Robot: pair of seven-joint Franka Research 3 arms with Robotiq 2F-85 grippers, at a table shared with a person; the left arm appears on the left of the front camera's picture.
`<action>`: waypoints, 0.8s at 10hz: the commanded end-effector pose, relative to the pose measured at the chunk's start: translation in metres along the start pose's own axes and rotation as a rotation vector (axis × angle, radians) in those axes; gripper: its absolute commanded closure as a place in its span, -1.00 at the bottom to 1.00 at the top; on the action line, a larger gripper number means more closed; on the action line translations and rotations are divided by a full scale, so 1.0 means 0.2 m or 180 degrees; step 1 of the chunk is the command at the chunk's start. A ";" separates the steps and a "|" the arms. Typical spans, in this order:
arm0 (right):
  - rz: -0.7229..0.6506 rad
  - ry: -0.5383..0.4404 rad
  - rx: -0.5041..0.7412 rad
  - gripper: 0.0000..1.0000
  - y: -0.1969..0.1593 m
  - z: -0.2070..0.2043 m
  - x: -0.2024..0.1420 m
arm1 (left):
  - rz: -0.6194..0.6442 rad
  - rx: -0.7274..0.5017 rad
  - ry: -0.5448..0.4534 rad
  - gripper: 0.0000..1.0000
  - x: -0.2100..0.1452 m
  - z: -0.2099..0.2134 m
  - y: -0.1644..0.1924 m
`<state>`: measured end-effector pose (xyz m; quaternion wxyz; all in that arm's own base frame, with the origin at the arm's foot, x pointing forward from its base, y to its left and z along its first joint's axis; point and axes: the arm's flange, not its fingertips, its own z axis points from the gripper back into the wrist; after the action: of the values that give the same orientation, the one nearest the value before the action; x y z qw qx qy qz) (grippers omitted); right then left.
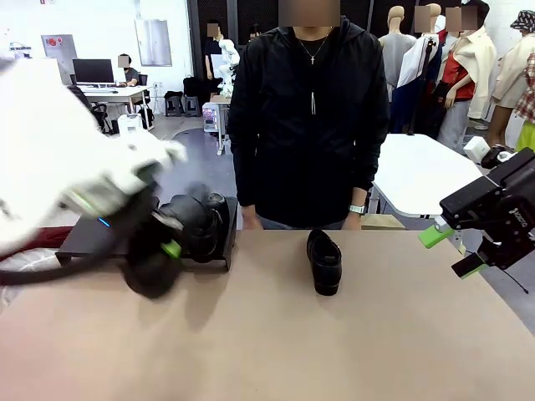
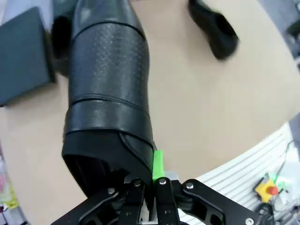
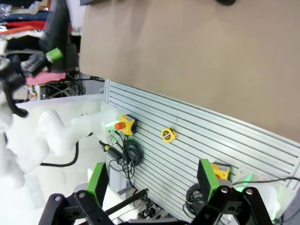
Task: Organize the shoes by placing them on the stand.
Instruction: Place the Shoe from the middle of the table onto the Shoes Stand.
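Left fingers point(image 2: 158, 164) pinched one shoe point(image 2: 108, 84) by its heel rim, beside the stand point(image 1: 92, 238), at nine o'clock from the loose shoe point(image 1: 324, 263). That thin hold could let it twist or drop. Right fingers point(image 3: 207, 178) stood wide, empty.

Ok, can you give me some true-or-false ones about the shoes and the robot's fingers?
1. The left fingers are shut on a black shoe. True.
2. The right fingers hold a shoe too. False: they are open and empty.
3. A second shoe lies on the table in front of the person. True.
4. The person is picking up that second shoe. False: no hand touches it.
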<state>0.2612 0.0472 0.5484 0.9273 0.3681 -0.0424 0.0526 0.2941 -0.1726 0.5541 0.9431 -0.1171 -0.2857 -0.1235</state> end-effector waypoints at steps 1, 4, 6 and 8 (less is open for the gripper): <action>0.0079 -0.0001 0.0071 -1.00 0.00 0.01 0.00 | -0.0202 -0.0146 -0.0041 1.00 -0.05 0.12 0.49; 0.0079 -0.0001 0.0071 -1.00 0.00 0.01 0.00 | 0.0267 0.0262 0.0010 1.00 0.00 0.07 1.11; 0.0079 -0.0001 0.0071 -1.00 0.00 0.01 0.00 | 0.0943 0.0244 -0.0326 1.00 -0.01 0.14 1.22; 0.0079 -0.0001 0.0071 -1.00 0.00 0.01 0.00 | 0.0313 0.0191 0.0007 1.00 -0.07 0.10 1.22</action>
<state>0.2612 0.0471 0.5484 0.9274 0.3680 -0.0425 0.0523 0.3492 0.0761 0.5187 0.9547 -0.1025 -0.2775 -0.0329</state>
